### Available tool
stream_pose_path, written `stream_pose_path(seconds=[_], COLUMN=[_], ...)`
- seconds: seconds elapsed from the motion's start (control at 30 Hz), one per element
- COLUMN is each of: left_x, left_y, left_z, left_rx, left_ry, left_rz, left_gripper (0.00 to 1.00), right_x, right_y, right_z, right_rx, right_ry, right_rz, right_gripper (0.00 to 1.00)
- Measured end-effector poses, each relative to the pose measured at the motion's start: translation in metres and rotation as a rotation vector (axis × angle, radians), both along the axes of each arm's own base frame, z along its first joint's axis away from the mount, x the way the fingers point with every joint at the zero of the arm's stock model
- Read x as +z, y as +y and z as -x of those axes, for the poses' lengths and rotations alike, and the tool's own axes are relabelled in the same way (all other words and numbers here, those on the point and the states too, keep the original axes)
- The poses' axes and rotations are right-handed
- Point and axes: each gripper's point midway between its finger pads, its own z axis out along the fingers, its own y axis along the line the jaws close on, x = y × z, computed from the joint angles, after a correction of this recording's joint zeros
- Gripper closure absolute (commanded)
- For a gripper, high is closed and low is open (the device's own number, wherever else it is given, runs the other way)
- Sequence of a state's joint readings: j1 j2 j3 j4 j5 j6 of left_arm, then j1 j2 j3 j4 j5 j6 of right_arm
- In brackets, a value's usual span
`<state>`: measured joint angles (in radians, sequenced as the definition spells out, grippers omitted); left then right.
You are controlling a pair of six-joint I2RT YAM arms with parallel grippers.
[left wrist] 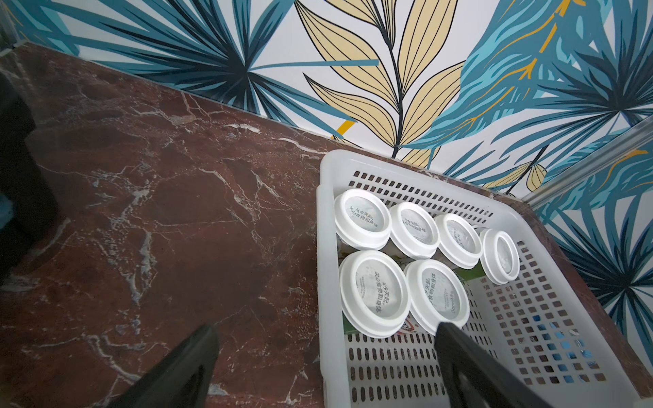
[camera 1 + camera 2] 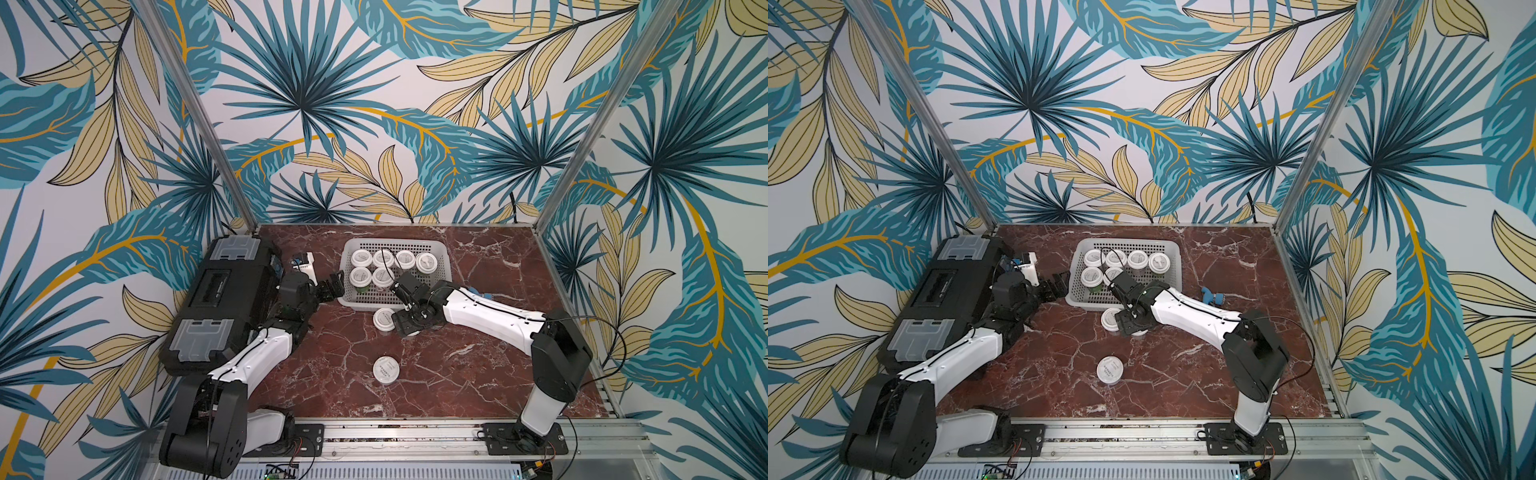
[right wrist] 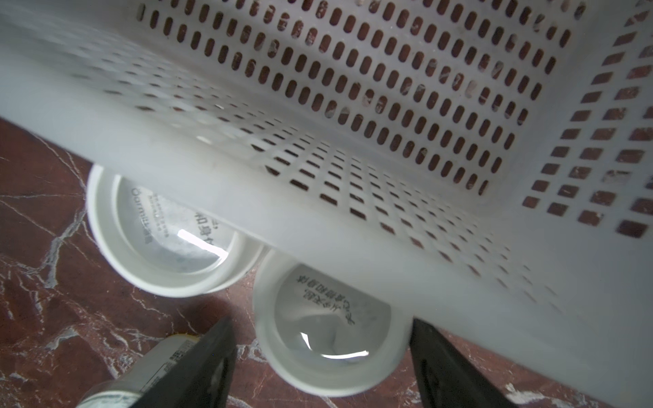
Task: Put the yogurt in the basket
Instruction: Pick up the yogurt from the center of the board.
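Robot test cell: leaf-print walls (image 2: 374, 83), aluminium posts (image 2: 199, 112), marble-look tabletop (image 2: 478, 365)

White basket (image 2: 399, 246) holding six yogurt jars (image 2: 361, 258), others on table (image 2: 478, 374)

Black toolbox (image 2: 216, 291) at marble tabletop's (image 2: 478, 257) left edge.

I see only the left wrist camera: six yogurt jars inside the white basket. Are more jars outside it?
Observer: Yes, three small round clear jars with white lids stand on the red marble table: one nearer the front edge, two close to the white perforated plastic basket.
Operator: Is one being picked?
Observer: The open black right fingers straddle one of those two.
Operator: And the other?
Observer: Untouched, it stands next to that one.
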<state>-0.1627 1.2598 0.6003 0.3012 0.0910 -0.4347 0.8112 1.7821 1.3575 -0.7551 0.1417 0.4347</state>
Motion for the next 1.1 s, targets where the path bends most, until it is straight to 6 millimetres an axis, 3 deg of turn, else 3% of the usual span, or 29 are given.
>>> stream_pose_path(seconds=[0.3, 0.7, 1.1], left_x=[-0.002, -0.002, -0.002], left_y=[0.001, 0.001, 0.001], left_z=[0.000, 0.000, 0.000], left_rx=[0.004, 0.003, 0.003], left_ry=[0.005, 0.006, 0.007], left_rz=[-0.002, -0.003, -0.002], left_gripper=[0.00, 0.00, 0.00], right_x=[-0.003, -0.003, 0.002], right_y=[-0.011, -0.011, -0.019], right_z=[-0.009, -0.009, -0.001], right_rx=[-0.040, -0.040, -0.039], right_ry=[0.005, 0.005, 0.005], right_rz=[0.004, 0.005, 0.002], right_gripper=[0.24, 0.32, 0.33])
